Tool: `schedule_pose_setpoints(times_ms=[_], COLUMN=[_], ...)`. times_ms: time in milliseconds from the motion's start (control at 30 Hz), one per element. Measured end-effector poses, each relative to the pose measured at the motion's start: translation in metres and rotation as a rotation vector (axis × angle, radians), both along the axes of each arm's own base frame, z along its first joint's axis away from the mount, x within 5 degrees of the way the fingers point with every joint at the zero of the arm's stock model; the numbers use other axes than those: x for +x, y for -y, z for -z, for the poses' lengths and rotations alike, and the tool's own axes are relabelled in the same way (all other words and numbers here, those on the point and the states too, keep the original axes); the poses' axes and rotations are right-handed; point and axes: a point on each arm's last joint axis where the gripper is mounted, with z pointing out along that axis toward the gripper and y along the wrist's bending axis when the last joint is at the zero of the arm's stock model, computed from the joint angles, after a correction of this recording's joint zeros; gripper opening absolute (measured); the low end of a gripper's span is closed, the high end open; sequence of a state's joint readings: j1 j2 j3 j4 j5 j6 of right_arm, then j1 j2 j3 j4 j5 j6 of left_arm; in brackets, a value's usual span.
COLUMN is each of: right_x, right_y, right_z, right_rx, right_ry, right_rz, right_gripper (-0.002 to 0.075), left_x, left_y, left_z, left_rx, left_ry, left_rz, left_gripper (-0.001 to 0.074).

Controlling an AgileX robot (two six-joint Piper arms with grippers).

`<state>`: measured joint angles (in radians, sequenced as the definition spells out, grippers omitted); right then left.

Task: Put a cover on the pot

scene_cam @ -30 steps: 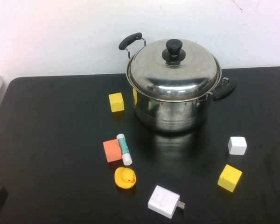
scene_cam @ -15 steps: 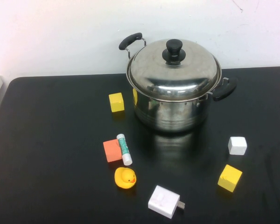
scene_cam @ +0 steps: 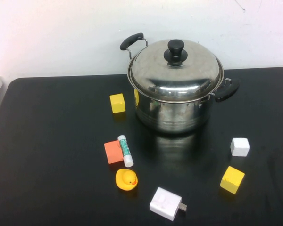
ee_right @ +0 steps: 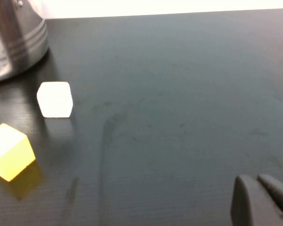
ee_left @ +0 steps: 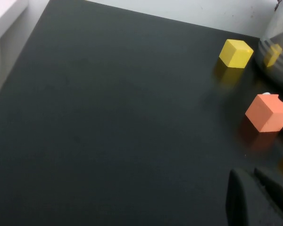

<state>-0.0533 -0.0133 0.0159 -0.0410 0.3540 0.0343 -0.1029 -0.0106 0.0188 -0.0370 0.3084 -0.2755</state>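
The pot (scene_cam: 172, 113) stands at the back middle of the black table, with the domed steel lid (scene_cam: 174, 73) and its black knob (scene_cam: 175, 51) seated squarely on its rim. Neither arm shows in the high view. My left gripper (ee_left: 251, 175) is shut and empty, low over the table's left part; the pot's wall (ee_left: 278, 47) shows at the edge of the left wrist view. My right gripper (ee_right: 255, 181) is shut and empty over the table's right part, well away from the pot (ee_right: 14, 42).
A yellow cube (scene_cam: 117, 102) sits left of the pot. An orange cube (scene_cam: 113, 151), a glue stick (scene_cam: 125, 150), a rubber duck (scene_cam: 126, 179) and a white charger (scene_cam: 166, 203) lie in front. A white cube (scene_cam: 239, 147) and a yellow cube (scene_cam: 232, 179) lie at the front right.
A dark part of the left arm at the bottom left corner of the high view has drawn back out of sight. The pot, lid and small objects have not moved.
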Motion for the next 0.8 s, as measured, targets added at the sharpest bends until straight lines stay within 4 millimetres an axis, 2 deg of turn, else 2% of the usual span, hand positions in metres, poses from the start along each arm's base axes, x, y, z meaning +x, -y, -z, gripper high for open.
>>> schedule_pose_setpoints(times_ms=[367,800], right_x=[0.0000,0.0000], right_y=[0.0000,0.0000], right_z=[0.0000,0.0000], right_rx=[0.000,0.000], right_ry=[0.000,0.000], right_rz=[0.000,0.000], right_gripper=[-0.0002,-0.0002], left_x=[0.0000,0.0000], left_y=[0.0001,0.0001], left_z=[0.0000,0.0001], left_rx=[0.006,0.122], left_ry=[0.001,0.012], left_rz=[0.002,0.034], left_gripper=[0.0000,0.0000])
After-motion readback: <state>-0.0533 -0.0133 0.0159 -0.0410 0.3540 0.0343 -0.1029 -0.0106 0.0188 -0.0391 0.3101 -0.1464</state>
